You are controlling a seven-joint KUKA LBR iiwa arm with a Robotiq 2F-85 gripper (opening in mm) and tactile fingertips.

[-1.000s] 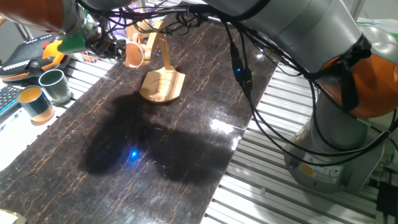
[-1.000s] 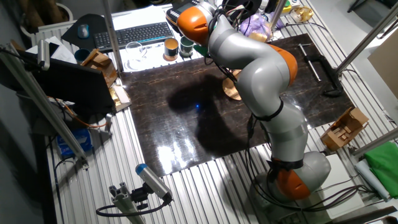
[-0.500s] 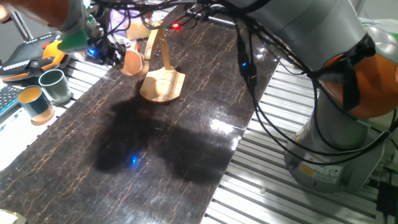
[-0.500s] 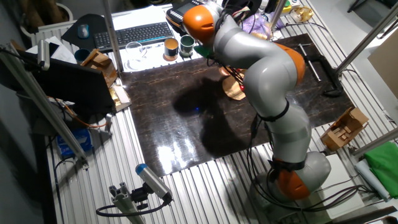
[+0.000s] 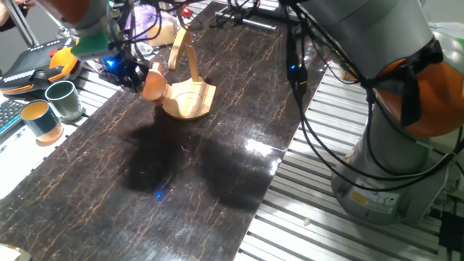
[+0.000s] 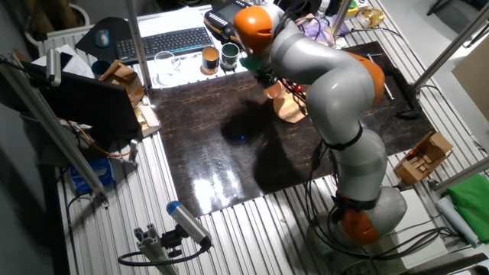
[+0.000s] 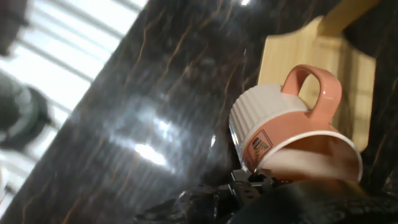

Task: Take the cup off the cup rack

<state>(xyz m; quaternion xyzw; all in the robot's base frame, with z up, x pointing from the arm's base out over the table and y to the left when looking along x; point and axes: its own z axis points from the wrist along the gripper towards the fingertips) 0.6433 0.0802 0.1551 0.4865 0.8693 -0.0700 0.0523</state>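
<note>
Cup (image 5: 153, 84), salmon-pink with a white ribbed lower part, sits right at the gripper (image 5: 134, 75), pinched by its rim: the hand view shows the dark fingertips (image 7: 249, 182) closed on the near edge of the cup (image 7: 292, 134), so the jaws are together on that wall, not spread. From the tool the cup juts straight ahead along the fingers, its mouth tipped back toward the camera and its base and ribbed side facing away, so its long axis lies nearly level, not upright. Its small loop handle (image 7: 313, 93) points up and away from the fingers, toward the wooden stand. Just beyond the cup, on the far side from the tool, lies the cup rack (image 5: 188, 94); its flat base (image 7: 292, 56) fills the space behind the handle in the hand view. In one fixed view the rack's thin curved arm (image 5: 181, 45) rises above and behind the cup, and the handle no longer appears to be looped over it, though whether the cup brushes the base I cannot tell. In the other fixed view the cup (image 6: 273, 91) hangs just beside the rack (image 6: 290, 111), on the tool's side of it. Judging from this, the clear way out is back toward the tool and away from the rack, over the dark tabletop (image 5: 217, 167).
</note>
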